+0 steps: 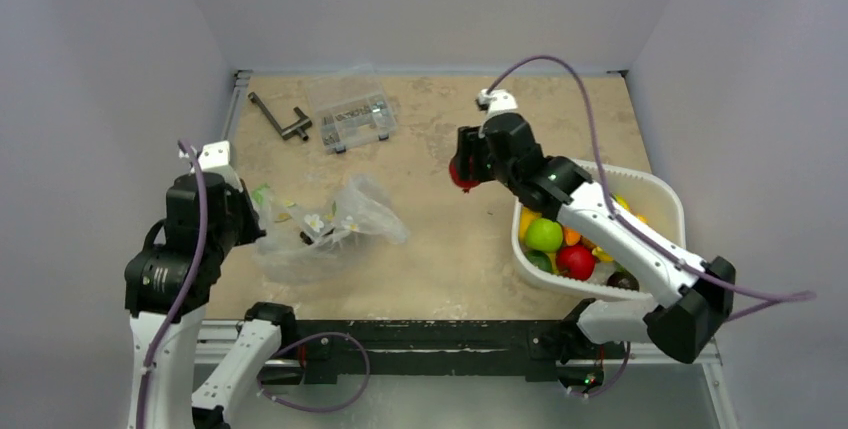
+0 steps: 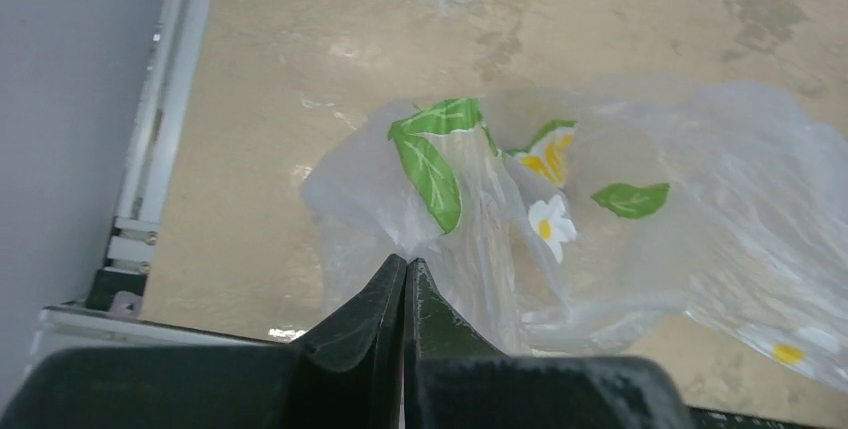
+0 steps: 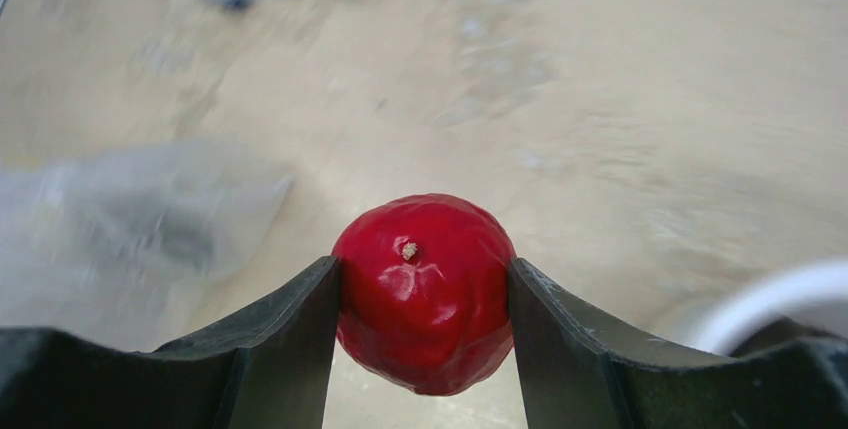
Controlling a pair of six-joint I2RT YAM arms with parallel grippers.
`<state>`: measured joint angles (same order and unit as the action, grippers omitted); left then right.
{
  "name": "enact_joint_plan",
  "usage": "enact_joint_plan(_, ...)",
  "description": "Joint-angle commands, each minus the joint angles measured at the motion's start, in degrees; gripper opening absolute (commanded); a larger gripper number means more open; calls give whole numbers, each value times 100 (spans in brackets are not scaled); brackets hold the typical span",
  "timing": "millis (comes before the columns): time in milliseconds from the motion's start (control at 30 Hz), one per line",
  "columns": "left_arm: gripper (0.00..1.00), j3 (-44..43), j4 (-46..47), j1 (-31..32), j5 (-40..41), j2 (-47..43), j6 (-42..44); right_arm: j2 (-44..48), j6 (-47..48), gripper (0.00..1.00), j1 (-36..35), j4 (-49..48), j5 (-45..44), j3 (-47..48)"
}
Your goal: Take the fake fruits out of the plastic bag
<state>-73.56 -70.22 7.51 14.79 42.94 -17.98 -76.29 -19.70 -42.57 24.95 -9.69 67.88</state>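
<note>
Left gripper: both fingers pressed together, pinching a fold of the plastic bag at its left edge. The film bunches upward where the tips grip it. The bag hangs crumpled over the table, left of centre and toward the near edge, with green leaves and white flowers showing on the clear film. Its contents cannot be made out through the creases.

Right gripper: closed on the red round fruit, 1 finger against each side, stem dimple facing the wrist camera. From above, this fruit hangs over the table right of centre, well apart from the bag and just left of the far-left corner of the white basket.

The basket sits at the right edge of the table, under the right arm. It holds several toy fruits, among them a green apple and another red piece.

At the far edge, a little left of centre: a clear compartment box, with a black tool just to its left.
</note>
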Motion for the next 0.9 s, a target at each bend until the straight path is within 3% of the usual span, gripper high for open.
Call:
enact_joint_plan(0,0,193,-239,-31,-1498,-463,-168,493,-990,0,390,1472,-2895,518)
enact_joint_plan(67,0,225,-353,-30,-1835,-583,-264,636,-1356,0,772,1746,-3401,359)
enact_joint_plan(233,0,445,-363,-30,-2319,-964,-379,1126,-1960,0,1706,1813,-3235,-456)
enact_joint_plan(367,0,754,-300,-32,-2675,-1144,-253,1620,-2174,0,1975,1395,-3066,-1257)
enact_joint_plan(500,0,1123,-219,-30,-2874,-1304,-172,1508,-2280,2,2150,1217,-2947,-1635)
enact_joint_plan(600,0,1366,-131,-30,-2972,-1481,-139,1401,-2293,24,2160,1146,-2884,-1793)
enact_joint_plan(733,0,1553,-50,-30,-3033,-1698,-130,1555,-1984,72,2162,993,-2715,-1829)
enact_joint_plan(867,0,1397,-256,-30,-3025,-1712,-242,1798,-1555,92,2159,1117,-2665,-1577)
